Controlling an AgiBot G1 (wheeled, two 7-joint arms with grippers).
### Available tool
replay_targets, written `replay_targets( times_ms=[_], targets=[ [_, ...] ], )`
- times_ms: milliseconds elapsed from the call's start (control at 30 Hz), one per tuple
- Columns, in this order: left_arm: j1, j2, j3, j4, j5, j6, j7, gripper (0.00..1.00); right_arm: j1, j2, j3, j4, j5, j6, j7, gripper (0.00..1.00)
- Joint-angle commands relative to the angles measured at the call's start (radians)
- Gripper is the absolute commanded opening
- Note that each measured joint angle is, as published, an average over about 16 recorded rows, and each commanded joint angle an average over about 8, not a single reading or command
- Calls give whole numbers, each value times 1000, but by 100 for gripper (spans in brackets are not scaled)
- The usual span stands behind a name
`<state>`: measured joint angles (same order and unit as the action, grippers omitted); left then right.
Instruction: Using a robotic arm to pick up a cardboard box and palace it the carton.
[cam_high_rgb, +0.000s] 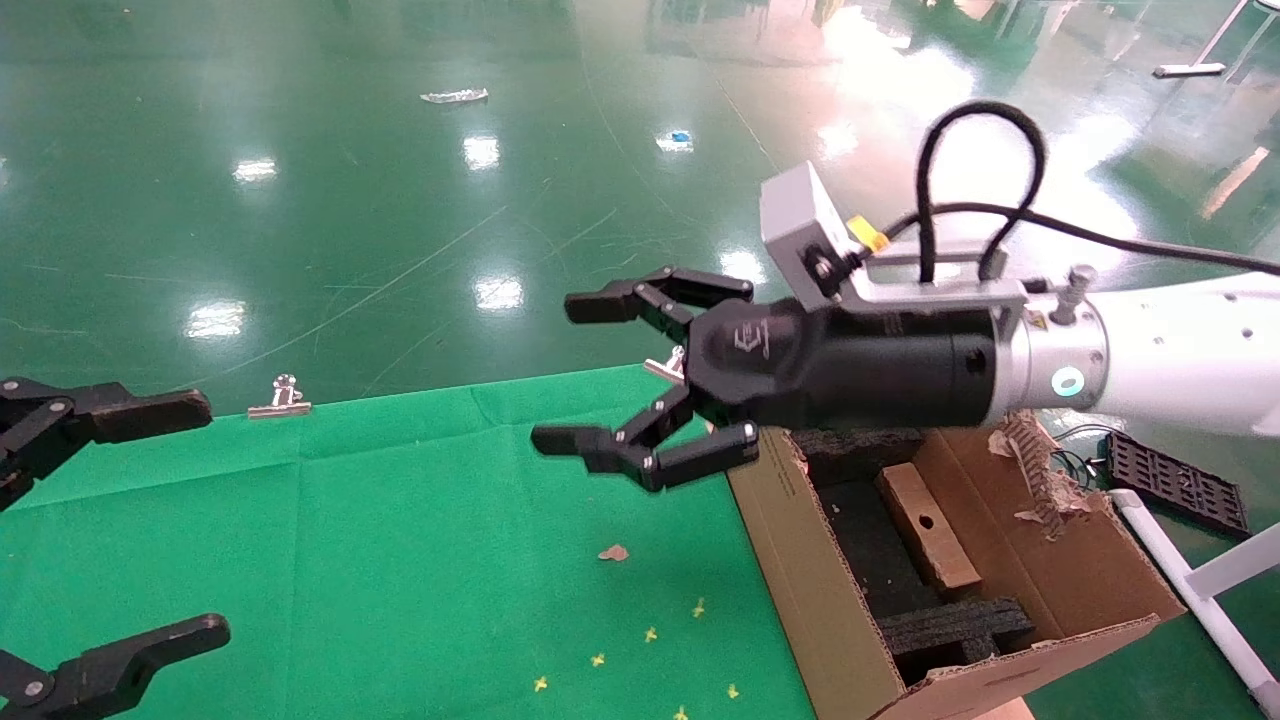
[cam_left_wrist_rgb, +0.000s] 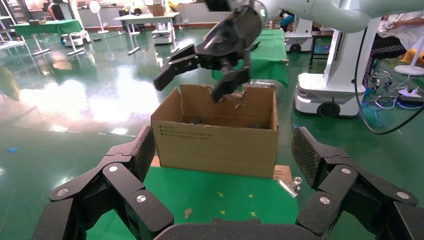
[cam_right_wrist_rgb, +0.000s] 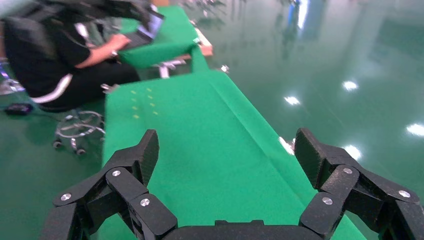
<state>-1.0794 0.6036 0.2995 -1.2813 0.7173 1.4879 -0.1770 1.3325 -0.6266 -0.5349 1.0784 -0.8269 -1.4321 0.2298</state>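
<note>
The small slim cardboard box (cam_high_rgb: 940, 545), with a round hole in its side, lies inside the big carton (cam_high_rgb: 800, 570) between black foam inserts (cam_high_rgb: 955, 625). The carton stands at the right edge of the green cloth; one flap is torn (cam_high_rgb: 1035, 470). The white robotic arm (cam_high_rgb: 1180, 360) with its teal ring reaches over the carton. Its right gripper (cam_high_rgb: 572, 372) is open and empty, above the cloth just left of the carton. In the left wrist view that gripper (cam_left_wrist_rgb: 190, 89) hovers over the carton (cam_left_wrist_rgb: 215, 145). My left gripper (cam_high_rgb: 195, 518) is open and empty at the left edge.
A metal binder clip (cam_high_rgb: 280, 398) holds the cloth's far edge; another (cam_left_wrist_rgb: 290, 186) lies by the carton. Yellow marks (cam_high_rgb: 650, 634) and a cardboard scrap (cam_high_rgb: 613, 552) are on the green cloth (cam_right_wrist_rgb: 200, 140). A black tray (cam_high_rgb: 1175, 480) is at the right. A seated person (cam_right_wrist_rgb: 65, 60) shows in the right wrist view.
</note>
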Motion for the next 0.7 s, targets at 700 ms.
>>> replay_targets(
  times_ms=[700],
  targets=[
    [0, 0, 1, 0, -1, -1, 1, 100, -291, 17, 287, 229, 110, -71, -45, 100]
  ],
)
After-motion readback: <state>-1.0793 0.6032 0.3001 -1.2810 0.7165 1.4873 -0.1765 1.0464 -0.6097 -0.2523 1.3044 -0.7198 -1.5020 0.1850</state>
